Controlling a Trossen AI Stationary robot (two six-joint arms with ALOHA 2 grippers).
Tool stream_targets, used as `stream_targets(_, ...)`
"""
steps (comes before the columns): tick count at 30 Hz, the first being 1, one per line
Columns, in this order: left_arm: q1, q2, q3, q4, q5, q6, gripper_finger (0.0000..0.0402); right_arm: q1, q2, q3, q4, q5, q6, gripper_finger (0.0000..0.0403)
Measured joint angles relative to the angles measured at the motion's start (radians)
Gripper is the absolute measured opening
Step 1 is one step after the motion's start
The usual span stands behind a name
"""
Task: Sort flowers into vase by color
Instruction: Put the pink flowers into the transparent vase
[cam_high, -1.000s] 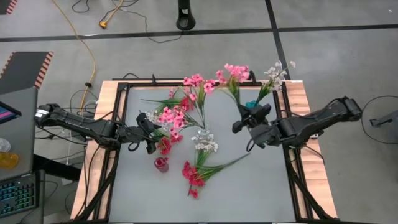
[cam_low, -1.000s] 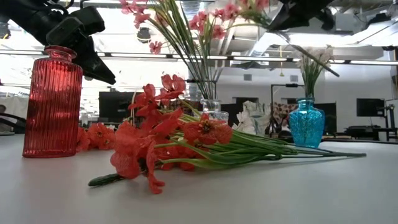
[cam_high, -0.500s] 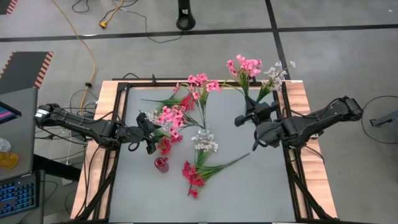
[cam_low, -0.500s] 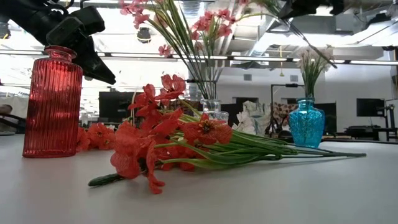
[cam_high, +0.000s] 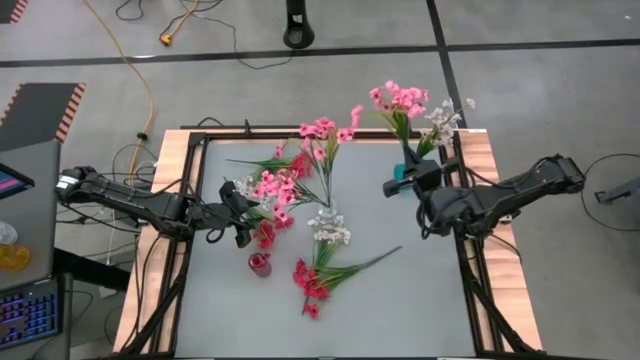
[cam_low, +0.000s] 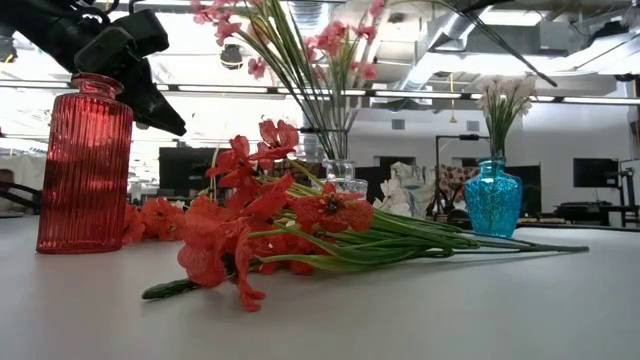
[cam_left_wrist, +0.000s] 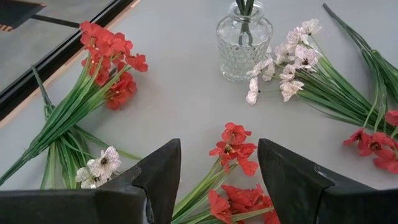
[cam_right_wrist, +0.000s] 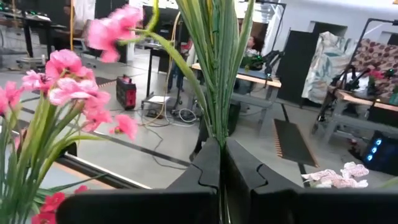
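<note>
Right hand (cam_high: 413, 176) is clamping a pink sprig (cam_high: 398, 101) upright near the counter's far right corner; left hand (cam_high: 240, 215), fingers spread, is idling over flowers. Blooms probably risk snagging the white bunch (cam_high: 438, 121) alongside.

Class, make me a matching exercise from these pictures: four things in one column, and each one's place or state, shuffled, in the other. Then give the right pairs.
Things:
1. ribbed red glass vase
2. teal blue glass vase
3. right pincer
4. loose red-blossomed sprig

Places or states:
A. holds white-blossomed stems
B. lies flat on the grey table
C. stands empty near the left pincer
D. shut on a pink-blossomed sprig, lifted

Pairs: 1-C, 2-A, 3-D, 4-B
</note>
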Motion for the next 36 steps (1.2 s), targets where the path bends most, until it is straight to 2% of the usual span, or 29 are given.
stream_targets(4, 0.0, 0.0, 0.0, 0.0, 0.0, 0.0, 0.0202, 0.013, 0.0, 0.0, 0.004, -0.01, 0.003, 0.0034)
stream_targets(10, 0.0, 0.0, 0.0, 0.001, -0.016, 0.0, 0.0202, 0.017, 0.007, -0.004, 0.0, -0.245, 0.182, 0.0035)
stream_targets(14, 0.0, 0.0, 0.0, 0.003, -0.03, 0.0, 0.0202, -0.002, 0.046, -0.038, 0.068, -0.28, 0.215, 0.0035)
stream_targets(16, 0.0, 0.0, 0.0, 0.003, -0.031, -0.005, 0.0202, -0.013, 0.069, -0.061, 0.132, -0.336, 0.221, 0.0035)
stream_targets(21, 0.0, 0.0, 0.0, 0.003, -0.031, -0.009, 0.0202, -0.048, 0.144, -0.131, 0.451, -0.558, 0.119, 0.0035)
stream_targets(26, 0.0, 0.0, 0.0, 0.003, -0.032, -0.01, 0.0202, -0.096, 0.211, -0.203, 0.9, -0.89, -0.095, 0.0035)
stream_targets(30, 0.0, 0.0, 0.0, 0.003, -0.033, -0.01, 0.0202, -0.152, 0.278, -0.264, 1.181, -1.145, -0.134, 0.0035)
stream_targets(33, 0.0, 0.0, 0.0, 0.004, -0.034, -0.011, 0.0202, -0.191, 0.362, -0.286, 1.35, -1.241, -0.134, 0.0035)
stream_targets(36, 0.0, 0.0, 0.0, 0.004, -0.034, -0.011, 0.0202, -0.219, 0.447, -0.286, 1.449, -1.273, -0.13, 0.0035)
